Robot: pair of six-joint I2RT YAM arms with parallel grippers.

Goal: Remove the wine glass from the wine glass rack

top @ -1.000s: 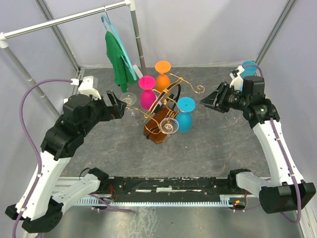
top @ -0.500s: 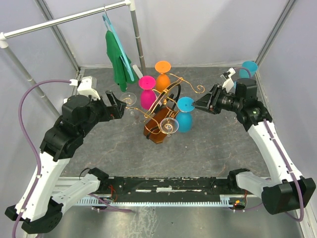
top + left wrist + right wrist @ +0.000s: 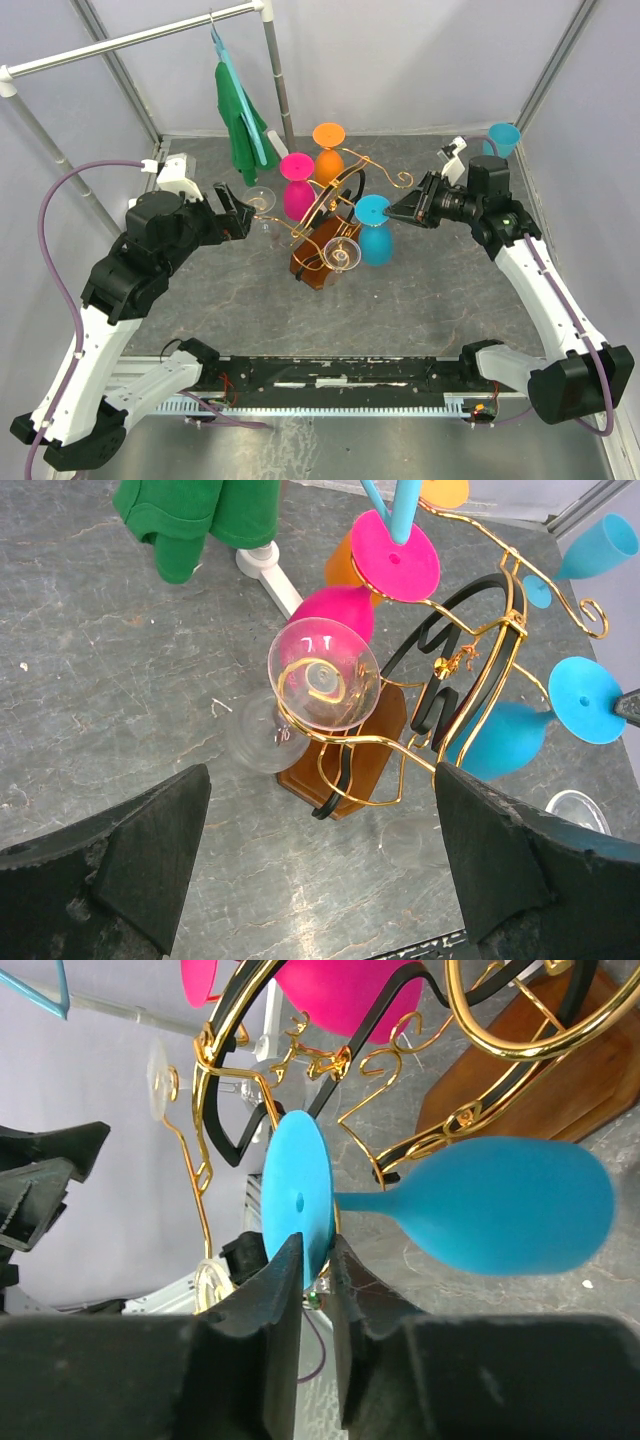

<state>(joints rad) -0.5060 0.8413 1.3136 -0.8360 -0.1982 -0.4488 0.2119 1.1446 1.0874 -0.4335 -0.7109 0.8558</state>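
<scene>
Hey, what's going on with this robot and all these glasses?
The right claw has its fingers either side of the round foot of the blue wine glass, which hangs on the gold curly-wire rack. Whether it grips yet is unclear. The left claw is open, facing a clear glass on the same rack, not touching it.
</scene>
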